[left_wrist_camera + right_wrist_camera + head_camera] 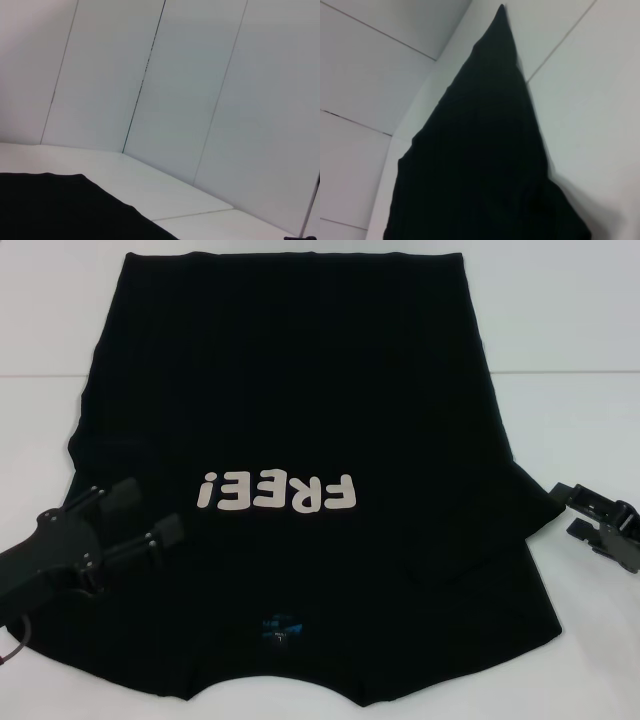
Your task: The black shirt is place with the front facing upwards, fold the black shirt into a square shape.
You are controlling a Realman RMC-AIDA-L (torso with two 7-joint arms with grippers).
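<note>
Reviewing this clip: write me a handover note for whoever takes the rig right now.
Left gripper: open, over the black shirt's near left edge, holding nothing.
Right gripper: open, at the shirt's right edge beside the sleeve, holding nothing.
Shirt: flat on the white table, front up, "FREE!" lettering showing, collar nearest the robot.
Done: right sleeve not tucked in yet; no body fold visible.
Left: fold it into a square.

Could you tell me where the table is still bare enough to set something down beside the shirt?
Bare table lies beyond the right gripper, right of the black shirt, and at the far left corner. The near left is crowded by the left gripper.
</note>
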